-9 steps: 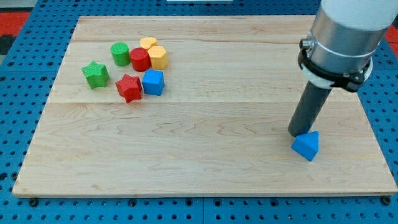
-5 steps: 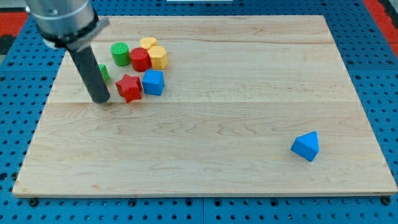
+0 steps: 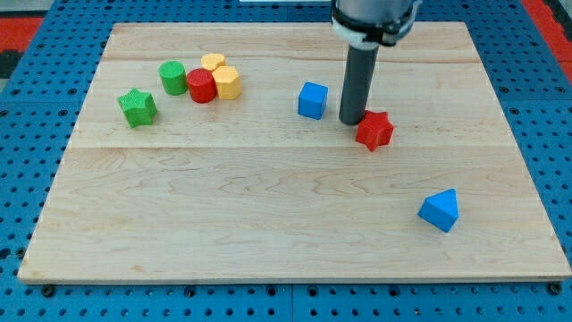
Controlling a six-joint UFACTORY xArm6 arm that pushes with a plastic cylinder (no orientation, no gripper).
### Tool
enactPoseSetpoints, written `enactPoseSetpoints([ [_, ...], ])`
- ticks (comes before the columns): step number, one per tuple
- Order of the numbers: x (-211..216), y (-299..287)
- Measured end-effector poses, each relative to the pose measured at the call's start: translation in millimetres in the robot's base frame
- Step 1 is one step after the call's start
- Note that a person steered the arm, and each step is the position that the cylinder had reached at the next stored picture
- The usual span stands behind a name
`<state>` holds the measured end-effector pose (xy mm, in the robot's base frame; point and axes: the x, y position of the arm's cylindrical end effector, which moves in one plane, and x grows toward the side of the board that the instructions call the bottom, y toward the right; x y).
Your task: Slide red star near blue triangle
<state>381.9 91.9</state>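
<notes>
My tip (image 3: pixel 350 122) is touching down just left of the red star (image 3: pixel 374 131), between it and the blue cube (image 3: pixel 312 99); no claw, just a bare rod. The red star is sitting up-left of the blue triangle (image 3: pixel 440 210), still apart. Green star (image 3: pixel 137 107), green cylinder (image 3: pixel 172 78), red cylinder (image 3: pixel 201 86) and two yellow blocks (image 3: pixel 221 75) are sitting at the board (image 3: pixel 268 224) top left.

Far left there's a little cluster — green cylinder (image 3: pixel 172 77), red cylinder (image 3: pixel 201 86), two yellow blocks (image 3: pixel 221 77) — green star (image 3: pixel 137 107) nearby, blue cube (image 3: pixel 312 99) mid-board
</notes>
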Motion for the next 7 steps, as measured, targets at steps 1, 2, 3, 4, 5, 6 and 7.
enactPoseSetpoints([
  [1,28,42],
  [2,61,46],
  [3,16,-22],
  [4,47,-70],
  [5,93,-4],
  [6,96,19],
  [7,96,45],
])
